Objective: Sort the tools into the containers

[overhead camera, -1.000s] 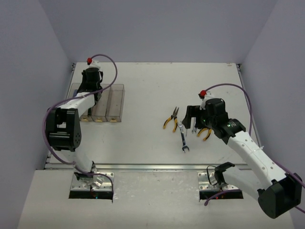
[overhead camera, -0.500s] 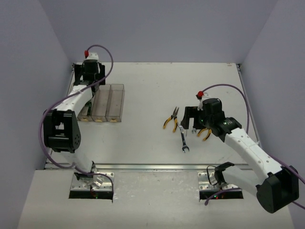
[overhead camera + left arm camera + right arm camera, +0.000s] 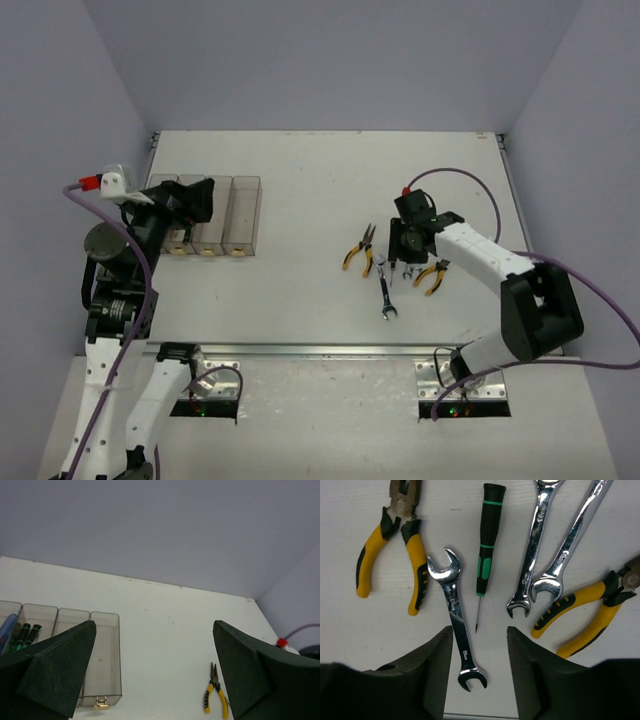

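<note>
Wrench pick beside the black-and-green screwdriver (image 3: 486, 540)
Right pincer (image 3: 480, 630), half-spread and empty, straddles the tail of the short wrench (image 3: 456, 615) just left of the screwdriver. It is stiff, slick steel, probably best nipped across its flat shank. Three wrenches, two pliers (image 3: 395, 545) and one screwdriver lie on the counter (image 3: 350, 625). Far left of the screwdriver, the left pincer (image 3: 154, 625) gapes empty near four clear bins (image 3: 100, 655).
</note>
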